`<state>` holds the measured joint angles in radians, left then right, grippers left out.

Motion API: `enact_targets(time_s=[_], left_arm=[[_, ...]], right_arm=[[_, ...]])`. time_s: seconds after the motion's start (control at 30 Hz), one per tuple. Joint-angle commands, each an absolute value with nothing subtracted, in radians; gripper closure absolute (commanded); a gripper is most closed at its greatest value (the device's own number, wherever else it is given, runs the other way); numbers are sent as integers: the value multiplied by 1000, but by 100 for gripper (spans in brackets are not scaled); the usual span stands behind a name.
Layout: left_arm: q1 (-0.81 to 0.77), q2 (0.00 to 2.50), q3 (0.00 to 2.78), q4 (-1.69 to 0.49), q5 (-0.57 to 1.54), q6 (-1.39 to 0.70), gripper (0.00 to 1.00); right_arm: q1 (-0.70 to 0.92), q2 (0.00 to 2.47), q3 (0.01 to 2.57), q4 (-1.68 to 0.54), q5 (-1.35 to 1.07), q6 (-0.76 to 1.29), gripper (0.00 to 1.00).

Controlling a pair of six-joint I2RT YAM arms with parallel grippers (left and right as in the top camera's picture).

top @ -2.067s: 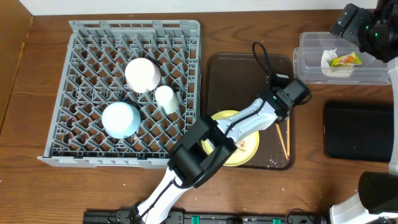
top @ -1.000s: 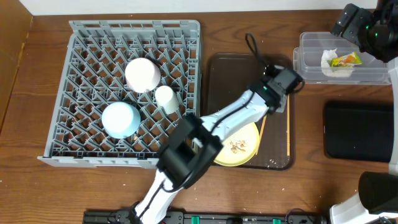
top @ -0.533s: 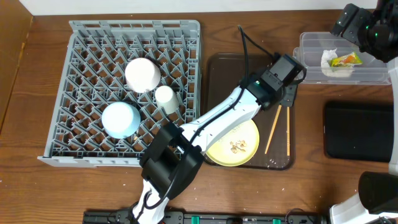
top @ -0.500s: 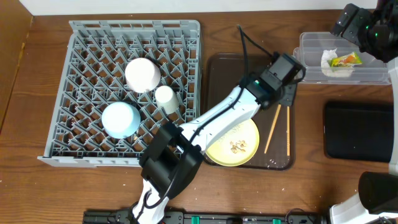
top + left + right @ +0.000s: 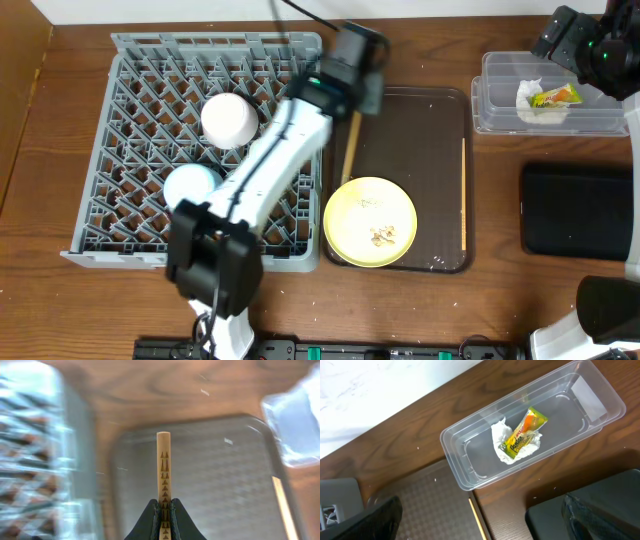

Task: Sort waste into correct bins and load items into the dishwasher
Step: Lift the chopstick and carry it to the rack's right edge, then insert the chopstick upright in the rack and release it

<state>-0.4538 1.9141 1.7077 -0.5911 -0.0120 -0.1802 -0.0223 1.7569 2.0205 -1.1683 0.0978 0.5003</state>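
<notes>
Loading the chopsticks: my left hand (image 5: 163,510), clenched on one chopstick (image 5: 163,467), hangs above the brown tray (image 5: 420,130) beside the dish rack (image 5: 200,40) (second chopstick (image 5: 463,190) lies on the tray); next, I judge, lower it between pegs.

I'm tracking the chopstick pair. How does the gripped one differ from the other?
The held chopstick is clamped in the shut left gripper, over the left side of the brown tray beside the dish rack; the loose chopstick lies flat on that tray. The held one slants slightly; the loose one runs straight along the tray's right edge. Both are thin pale wood.
</notes>
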Motion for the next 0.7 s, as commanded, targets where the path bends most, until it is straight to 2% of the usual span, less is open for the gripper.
enact_targets(time_s=[0.0,0.27,0.67], left_arm=[[-388,1906,1707,-602,-49,-64,92],[-235,1911,1705,-639,43,75,92],[-193,1956,1705,-627,102,-44,92]], right_arm=[[-25,1756,2027,-1171,101,501,1],[-25,1756,2027,-1171,101,500,1],[-25,1756,2027,-1171,101,500,1]])
